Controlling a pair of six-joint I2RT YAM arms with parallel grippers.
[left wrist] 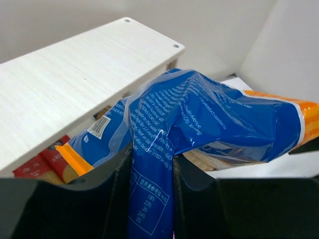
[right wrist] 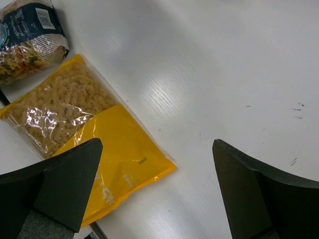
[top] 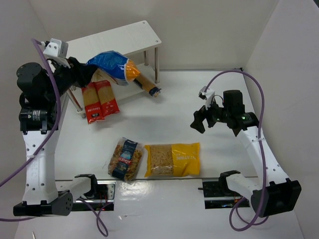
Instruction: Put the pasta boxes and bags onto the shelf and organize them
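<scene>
Arms (top: 37, 164) are white, joints (top: 31, 82) black (cables (top: 239, 70) purple).

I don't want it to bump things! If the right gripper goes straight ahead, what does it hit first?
Probably the white table, right beside the large yellow bag's corner. The open right gripper points down there, though depth is hard to judge.

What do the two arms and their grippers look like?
Both the left arm and right arm have white links with rows of small holes, black joints, and a purple cable each. The left gripper and right gripper are black, two-fingered.
</scene>
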